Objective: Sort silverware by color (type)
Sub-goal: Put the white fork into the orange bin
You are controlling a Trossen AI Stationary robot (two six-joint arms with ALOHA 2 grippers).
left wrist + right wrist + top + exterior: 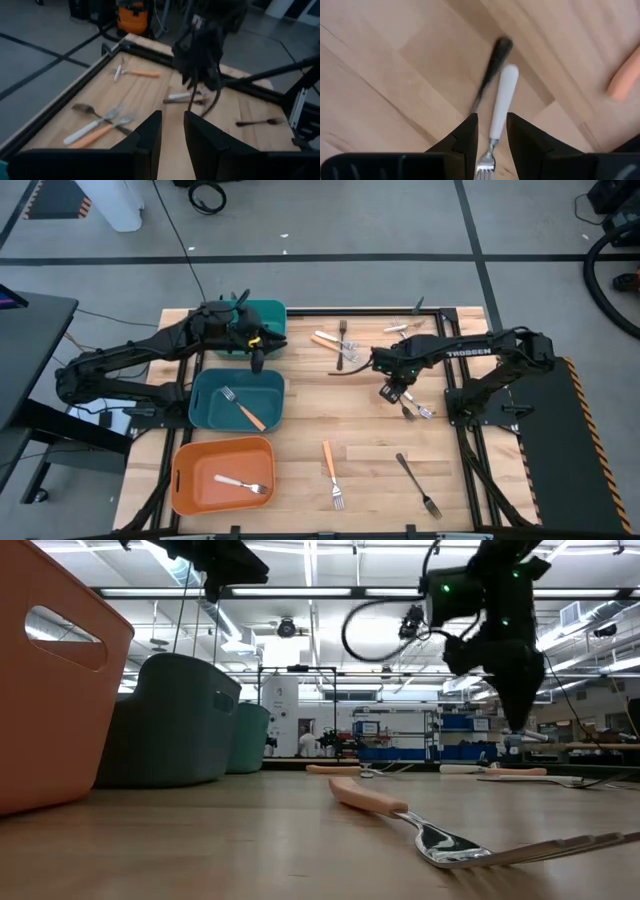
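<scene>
Fork with cream handle (501, 97) below my right claw's (490, 131) spread fingers, lying on the table (370, 455) beside a black fork (490, 70).

My left claw (257, 360) hangs over the rim of the back teal bin, its fingers a little apart and empty. The middle teal bin holds an orange-handled fork (243, 409); the orange bin (185, 470) holds a cream-handled one (240, 483).

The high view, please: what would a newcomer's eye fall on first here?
Probably the orange bin at the table's front left, holding one white-handled fork, with a teal bin behind it holding an orange-handled fork. Next, the right gripper right of centre, its fingers above a white-handled fork beside a black utensil, while the left gripper hangs over the back teal bin's edge.
</scene>
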